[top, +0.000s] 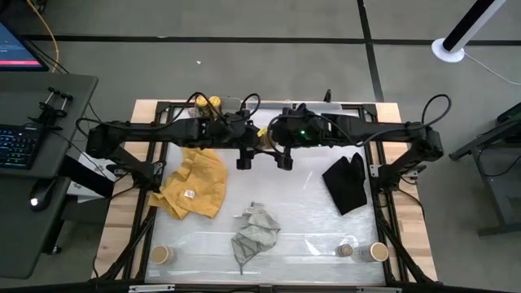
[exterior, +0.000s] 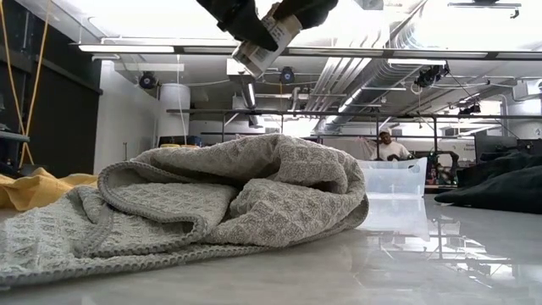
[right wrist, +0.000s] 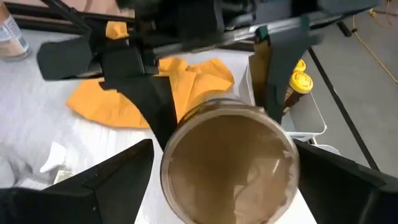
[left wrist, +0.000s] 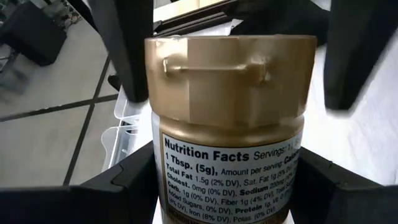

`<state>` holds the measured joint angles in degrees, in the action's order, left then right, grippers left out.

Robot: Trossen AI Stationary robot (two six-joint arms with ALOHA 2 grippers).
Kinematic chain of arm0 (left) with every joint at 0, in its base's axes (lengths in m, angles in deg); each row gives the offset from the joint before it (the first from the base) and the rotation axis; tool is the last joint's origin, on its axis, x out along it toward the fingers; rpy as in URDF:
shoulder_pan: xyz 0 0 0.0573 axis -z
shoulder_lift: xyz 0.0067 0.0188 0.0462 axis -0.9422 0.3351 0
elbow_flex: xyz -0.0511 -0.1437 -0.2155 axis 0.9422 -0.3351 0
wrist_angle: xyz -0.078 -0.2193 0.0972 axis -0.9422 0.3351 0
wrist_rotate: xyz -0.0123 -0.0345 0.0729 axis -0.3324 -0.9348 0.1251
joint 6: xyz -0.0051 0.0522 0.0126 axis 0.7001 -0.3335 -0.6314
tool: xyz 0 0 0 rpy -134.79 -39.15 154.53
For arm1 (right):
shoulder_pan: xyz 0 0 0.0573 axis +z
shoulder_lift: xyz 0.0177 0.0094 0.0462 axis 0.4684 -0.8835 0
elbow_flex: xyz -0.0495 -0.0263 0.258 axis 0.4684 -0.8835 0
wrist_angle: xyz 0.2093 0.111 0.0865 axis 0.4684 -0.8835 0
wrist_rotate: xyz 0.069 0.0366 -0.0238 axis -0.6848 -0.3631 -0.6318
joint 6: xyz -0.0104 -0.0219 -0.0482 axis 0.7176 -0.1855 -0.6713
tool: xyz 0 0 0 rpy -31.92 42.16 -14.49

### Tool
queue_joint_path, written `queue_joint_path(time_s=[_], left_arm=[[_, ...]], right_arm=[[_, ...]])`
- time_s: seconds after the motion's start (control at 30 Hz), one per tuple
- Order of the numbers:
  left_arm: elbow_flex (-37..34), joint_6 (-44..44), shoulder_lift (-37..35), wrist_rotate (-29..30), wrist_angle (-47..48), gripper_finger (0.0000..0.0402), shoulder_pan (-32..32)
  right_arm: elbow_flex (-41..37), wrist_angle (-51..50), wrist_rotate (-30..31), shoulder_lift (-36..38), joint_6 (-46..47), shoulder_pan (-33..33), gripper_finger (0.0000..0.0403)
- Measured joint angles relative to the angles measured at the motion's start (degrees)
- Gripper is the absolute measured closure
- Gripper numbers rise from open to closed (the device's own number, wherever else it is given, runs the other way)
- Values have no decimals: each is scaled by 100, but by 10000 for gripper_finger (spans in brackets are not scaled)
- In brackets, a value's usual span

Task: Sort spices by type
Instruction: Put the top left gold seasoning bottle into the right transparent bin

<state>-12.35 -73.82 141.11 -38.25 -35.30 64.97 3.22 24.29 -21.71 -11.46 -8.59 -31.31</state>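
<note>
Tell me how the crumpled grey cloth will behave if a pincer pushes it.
The grey cloth lies in loose folds, so it probably bunches rather than sliding. Its thick waffle knit looks easy to pinch, likely sagging when lifted. The glossy table may let it skid.

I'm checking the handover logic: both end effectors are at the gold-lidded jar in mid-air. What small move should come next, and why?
Probably close the right end effector on the jar. The left end effector grips its labelled body, while the right one's fingers flank the lid with a gap showing, so releasing now would likely drop it.
</note>
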Motion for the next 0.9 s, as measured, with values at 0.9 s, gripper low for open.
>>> queue_joint_path(time_s=[0.9], left_arm=[[226, -246, -32, 841, 441, 102, -19]], right_arm=[[0, -401, 532, 20, 251, -84, 135]])
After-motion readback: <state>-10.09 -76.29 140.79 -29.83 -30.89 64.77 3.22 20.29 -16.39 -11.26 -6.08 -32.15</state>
